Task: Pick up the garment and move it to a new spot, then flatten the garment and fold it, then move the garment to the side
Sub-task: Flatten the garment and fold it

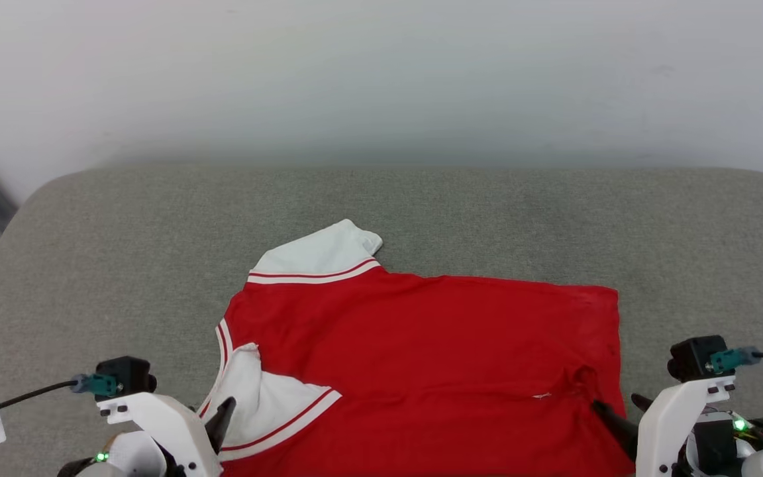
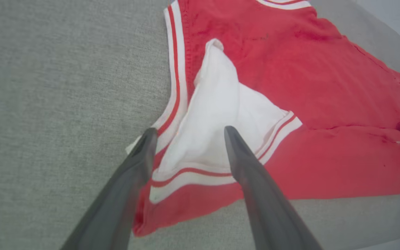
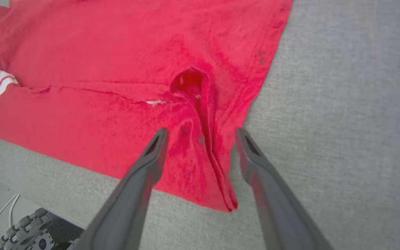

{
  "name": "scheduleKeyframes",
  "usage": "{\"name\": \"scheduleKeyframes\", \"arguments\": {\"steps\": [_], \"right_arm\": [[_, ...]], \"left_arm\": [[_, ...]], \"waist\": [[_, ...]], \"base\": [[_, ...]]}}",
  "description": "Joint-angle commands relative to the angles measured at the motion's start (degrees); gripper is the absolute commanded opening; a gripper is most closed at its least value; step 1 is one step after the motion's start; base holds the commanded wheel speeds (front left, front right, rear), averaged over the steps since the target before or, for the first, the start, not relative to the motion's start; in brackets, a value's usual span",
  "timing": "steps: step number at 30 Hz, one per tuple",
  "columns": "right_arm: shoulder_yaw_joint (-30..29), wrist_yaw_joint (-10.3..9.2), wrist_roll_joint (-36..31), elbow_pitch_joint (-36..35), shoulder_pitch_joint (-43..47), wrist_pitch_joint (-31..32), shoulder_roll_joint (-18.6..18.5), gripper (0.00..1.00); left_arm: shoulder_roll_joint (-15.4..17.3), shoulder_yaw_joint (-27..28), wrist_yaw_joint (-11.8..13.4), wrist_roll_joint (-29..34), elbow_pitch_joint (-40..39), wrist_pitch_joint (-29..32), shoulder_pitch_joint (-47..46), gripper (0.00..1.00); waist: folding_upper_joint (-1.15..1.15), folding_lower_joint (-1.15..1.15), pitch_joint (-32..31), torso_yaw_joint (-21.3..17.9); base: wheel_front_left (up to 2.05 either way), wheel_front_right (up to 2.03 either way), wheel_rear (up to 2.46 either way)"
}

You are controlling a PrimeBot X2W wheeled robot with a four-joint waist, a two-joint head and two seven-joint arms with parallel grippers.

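The garment [image 1: 421, 344], a red T-shirt with white sleeves and red-white trim, lies spread on the grey table [image 1: 123, 252], plain red side up, its near edge folded over. One white sleeve [image 1: 322, 255] sticks out at the far left; the other [image 2: 217, 125] is folded onto the body at the near left. My left gripper [image 2: 188, 133] stands open over that near sleeve, fingers apart, nothing pinched. My right gripper [image 3: 200, 133] is open above the puckered near-right corner [image 3: 200, 104] of the garment, gripping nothing. In the head view the left gripper [image 1: 219, 414] and right gripper [image 1: 620, 411] flank the garment's near edge.
Grey padded table surface extends left, right and behind the garment to a pale wall [image 1: 381, 79]. The table's near edge [image 3: 30, 156] runs just below the garment; a wheeled base [image 3: 26, 232] and cables show beneath it.
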Motion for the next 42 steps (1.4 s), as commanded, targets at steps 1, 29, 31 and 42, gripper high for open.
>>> {"name": "scheduleKeyframes", "arguments": {"steps": [1,29,31,42], "right_arm": [[0.0,-0.02,-0.7,-0.3,0.9,-0.8,0.1,1.00],[-3.5,-0.02,-16.5,-21.1,-11.0,-31.8,9.7,1.00],[-3.3,-0.02,-16.8,-22.0,-11.7,-32.1,10.4,1.00],[0.4,-0.02,-14.7,-20.0,-13.3,-33.3,12.5,1.00]], "left_arm": [[-0.1,0.3,0.0,0.5,0.0,-0.7,-0.8,1.00],[9.4,4.9,-6.7,6.1,1.8,4.3,-34.8,1.00],[10.1,4.1,-7.6,5.1,3.0,9.7,-38.5,1.00],[14.5,-1.3,-7.5,3.6,9.4,34.1,-48.8,1.00]], "waist": [[0.00,0.00,0.0,-0.5],[0.00,0.00,21.7,-15.9],[0.00,0.00,23.8,-16.7],[0.00,0.00,30.8,-20.9]], "base": [[0.00,0.00,0.00],[0.00,0.00,0.00],[0.00,0.00,0.00],[0.00,0.00,0.00]]}}
